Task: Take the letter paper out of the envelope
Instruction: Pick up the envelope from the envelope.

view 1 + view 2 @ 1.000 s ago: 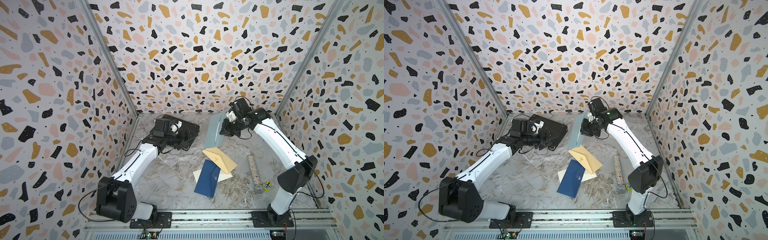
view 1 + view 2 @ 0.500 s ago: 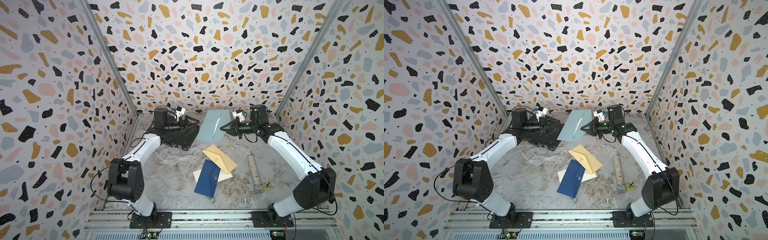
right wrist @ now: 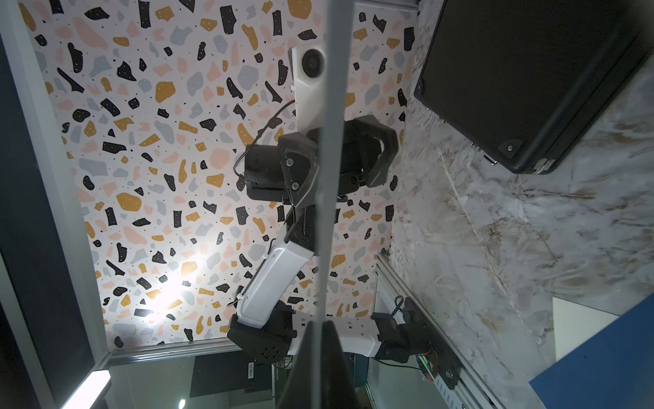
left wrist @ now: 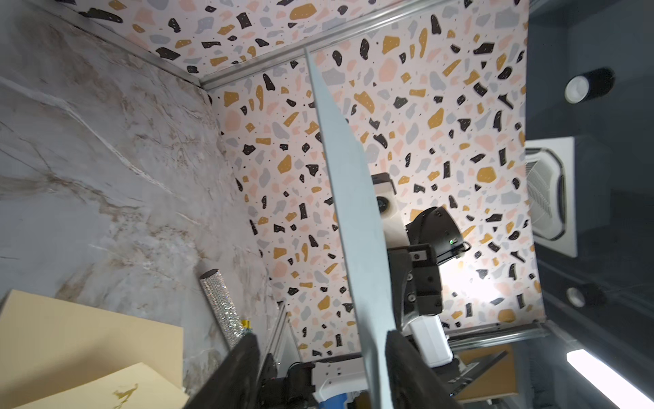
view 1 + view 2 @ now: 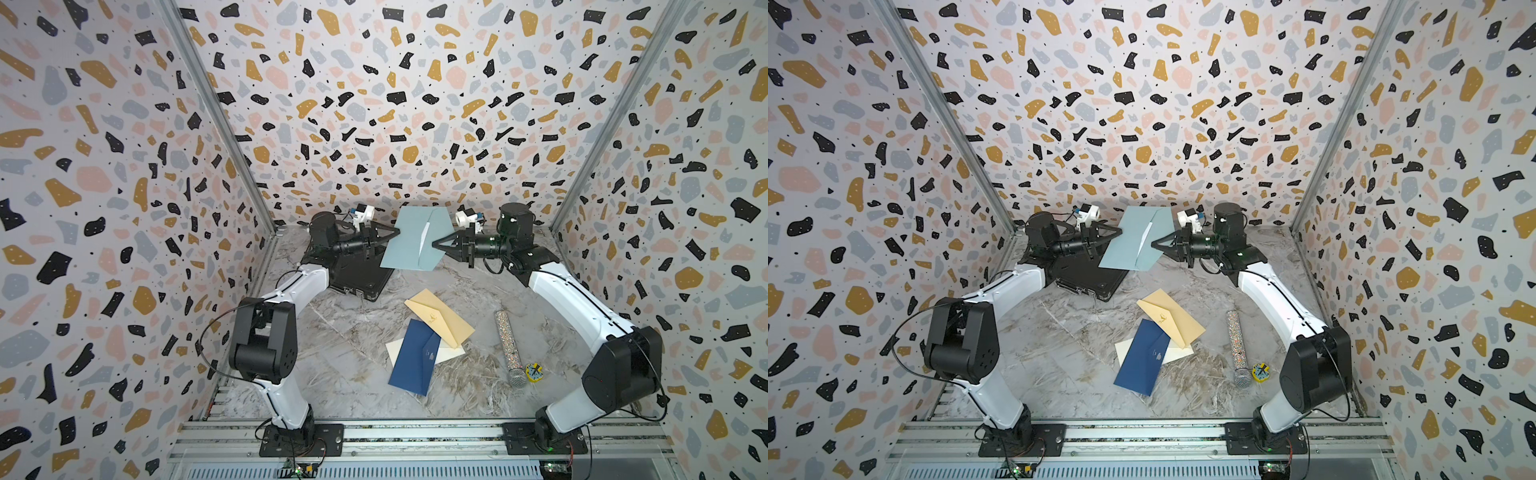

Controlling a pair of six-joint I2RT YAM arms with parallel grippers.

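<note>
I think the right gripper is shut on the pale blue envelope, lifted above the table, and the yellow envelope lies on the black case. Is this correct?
One detail is wrong: the yellow envelope lies on the table, apart from the black case, as both top views show. The rest holds: the right gripper is shut on the pale blue envelope, lifted above the table.

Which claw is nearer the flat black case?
Left. The left claw is close above the flat black case; the right claw is across the pale blue paper envelope.
</note>
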